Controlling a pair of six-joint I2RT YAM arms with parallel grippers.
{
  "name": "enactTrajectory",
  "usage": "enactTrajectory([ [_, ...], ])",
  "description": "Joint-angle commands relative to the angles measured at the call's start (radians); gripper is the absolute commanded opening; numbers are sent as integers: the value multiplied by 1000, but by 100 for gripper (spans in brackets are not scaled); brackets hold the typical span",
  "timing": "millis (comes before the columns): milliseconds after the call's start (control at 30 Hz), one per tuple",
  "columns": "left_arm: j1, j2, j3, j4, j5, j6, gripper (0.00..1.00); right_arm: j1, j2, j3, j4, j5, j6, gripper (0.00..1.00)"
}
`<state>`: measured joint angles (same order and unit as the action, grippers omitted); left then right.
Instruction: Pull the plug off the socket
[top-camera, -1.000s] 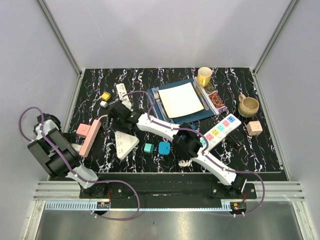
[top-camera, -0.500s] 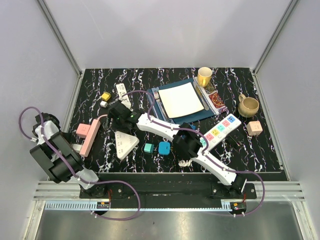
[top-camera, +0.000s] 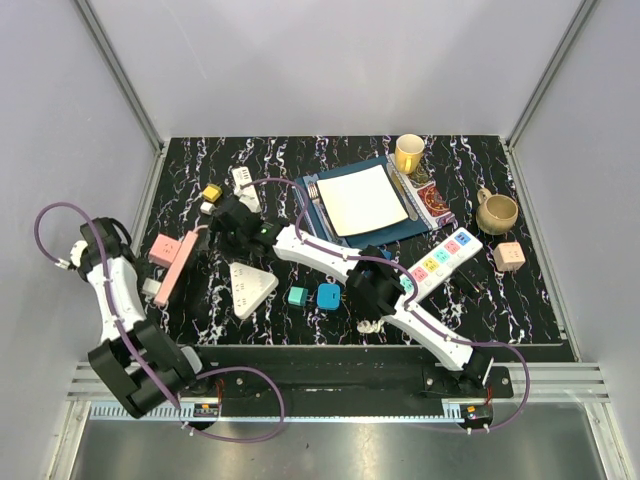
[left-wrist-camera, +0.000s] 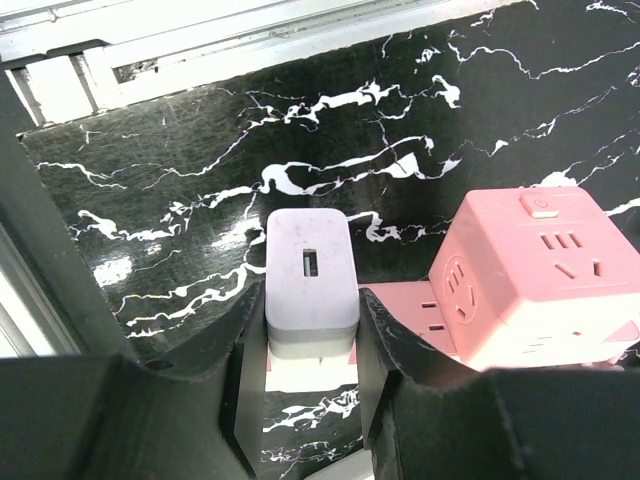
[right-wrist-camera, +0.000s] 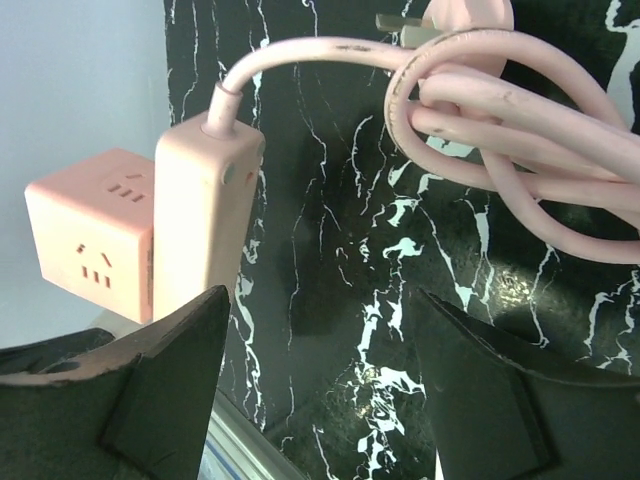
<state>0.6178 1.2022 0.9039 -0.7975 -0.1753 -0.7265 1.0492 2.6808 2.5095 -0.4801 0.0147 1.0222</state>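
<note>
A white plug (left-wrist-camera: 310, 270) stands in the near end of a pink power strip (left-wrist-camera: 400, 310), with a pink cube socket (left-wrist-camera: 545, 265) beside it. My left gripper (left-wrist-camera: 312, 322) is shut on the plug, one finger pressed on each side. In the top view the plug (top-camera: 152, 288), strip (top-camera: 180, 265) and left gripper (top-camera: 148, 292) are at the table's left edge. My right gripper (top-camera: 228, 218) is open and empty by the strip's far end. The right wrist view shows its open fingers (right-wrist-camera: 320, 310) near the strip (right-wrist-camera: 200, 220) and its coiled pink cord (right-wrist-camera: 500, 110).
A white triangular socket (top-camera: 250, 285) and a teal cube and a blue square block lie mid-table. A white strip with coloured sockets (top-camera: 445, 260), a plate (top-camera: 362, 200) on a blue mat, two mugs (top-camera: 408, 152) and a peach cube (top-camera: 509, 256) are to the right. The side rail (top-camera: 150, 200) runs close on the left.
My left arm has stretched up and out, and its gripper now sits on the plug. The pink strip and cube shifted slightly away. My right gripper moved slightly up-left.
</note>
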Motion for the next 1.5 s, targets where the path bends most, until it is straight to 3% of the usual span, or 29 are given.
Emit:
enactTrajectory([
  [0,-9,-101,-46,130,-73,-25,0,12,-19,23,70,4,16,78],
  [300,-10,-203,-126,219,16,64,0,-23,-10,-55,215,-134,16,80],
  [700,-12,-504,-356,441,171,91,0,-69,36,-31,282,-329,13,79],
  [1467,-10,-550,-465,603,352,96,0,-127,24,-61,390,-450,133,75],
])
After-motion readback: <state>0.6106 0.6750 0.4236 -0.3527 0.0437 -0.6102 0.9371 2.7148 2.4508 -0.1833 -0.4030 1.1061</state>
